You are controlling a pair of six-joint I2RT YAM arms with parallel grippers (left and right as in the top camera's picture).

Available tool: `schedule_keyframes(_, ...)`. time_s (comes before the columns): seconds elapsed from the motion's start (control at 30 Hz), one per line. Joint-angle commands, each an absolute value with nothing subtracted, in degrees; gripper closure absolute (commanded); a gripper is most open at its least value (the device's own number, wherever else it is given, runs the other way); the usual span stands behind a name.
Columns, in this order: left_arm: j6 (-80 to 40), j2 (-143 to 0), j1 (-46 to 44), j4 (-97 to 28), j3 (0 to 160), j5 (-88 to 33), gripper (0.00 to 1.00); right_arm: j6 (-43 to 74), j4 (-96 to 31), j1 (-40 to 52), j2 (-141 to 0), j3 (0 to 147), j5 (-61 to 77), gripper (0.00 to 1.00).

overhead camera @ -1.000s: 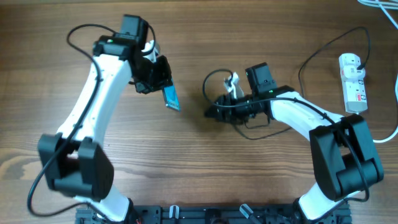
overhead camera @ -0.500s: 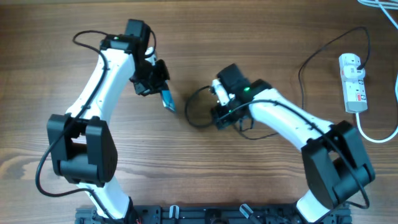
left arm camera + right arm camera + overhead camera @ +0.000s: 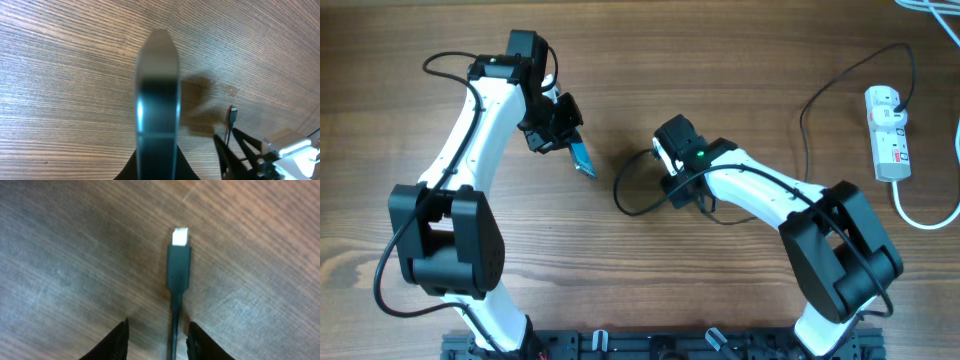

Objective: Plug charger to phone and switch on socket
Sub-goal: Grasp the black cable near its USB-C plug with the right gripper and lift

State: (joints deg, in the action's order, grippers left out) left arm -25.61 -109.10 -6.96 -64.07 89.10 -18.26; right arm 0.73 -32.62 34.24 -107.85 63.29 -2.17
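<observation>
My left fingers [image 3: 565,140] are shut on the phone [image 3: 583,160], held edge-up well above the tabletop [image 3: 720,300], left of centre. The right fingers [image 3: 117,345] stand part-open either side of the charger [image 3: 179,265] (not clamped, as far as I can see). I'd close just behind its silvery tip, then square it to the phone's port. One phone, one charger, one socket [image 3: 887,135] far right.

**Bare wood and stray cords**

A brown wooden table [image 3: 620,290] fills every view. Its grain runs in long wavy lines, with a darker swirl toward the table's near-left corner. At the table's far-right corner, thin pale cords [image 3: 917,9] cross the wood and run out of view.
</observation>
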Motion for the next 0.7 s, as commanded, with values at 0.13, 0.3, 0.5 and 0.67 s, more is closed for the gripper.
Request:
schedule_keyframes(0.13, -25.93, -109.16, -6.96, -63.90, 89.95, -18.37, 0.96, 0.45, -36.40, 30.94, -111.98, 62.50, -6.50, 0.88)
schedule_keyframes(0.3, -25.93, -109.14, -6.96, -63.90, 89.95, -18.37, 0.96, 1.78, -41.47, 24.80, -111.98, 62.50, -6.46, 0.91)
schedule_keyframes(0.5, -25.93, -109.16, -6.96, -63.88, 89.95, -18.37, 0.96, 0.05, -39.79, 20.32, -111.98, 62.50, -1.41, 0.59)
schedule_keyframes(0.67, -25.93, -109.16, -6.96, -63.90, 89.95, -18.37, 0.96, 0.60, -34.92, 20.38, -111.98, 62.50, -1.19, 0.51)
